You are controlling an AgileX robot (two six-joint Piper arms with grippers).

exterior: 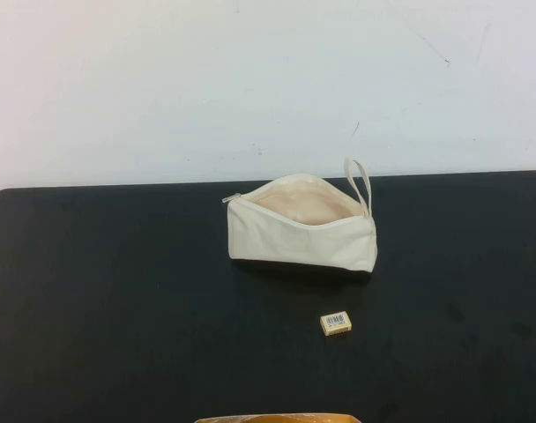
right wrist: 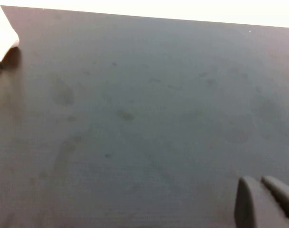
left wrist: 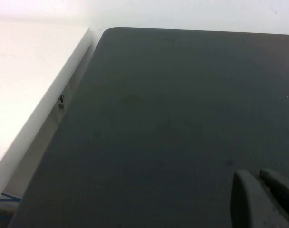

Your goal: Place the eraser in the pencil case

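Nearest the robot, an orange-tan object (exterior: 277, 418) pokes in at the desk's (exterior: 100, 300) front edge. Just beyond lies the eraser (exterior: 336, 322), label up, open black surface on every side. Farther back stands the pencil case (exterior: 301, 233), unzipped, mouth gaping, loop strap (exterior: 359, 181) at its right end. Left gripper (left wrist: 265, 197) and right gripper (right wrist: 267, 199) hover over bare desk, fingers together, neither near the eraser.

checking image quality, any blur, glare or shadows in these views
High view: even light, eraser label readable, faint shadow under the case. Left wrist view: soft, left gripper fingertips blurred at the corner. Right wrist view: hazy sheen on the table, right gripper blurred.
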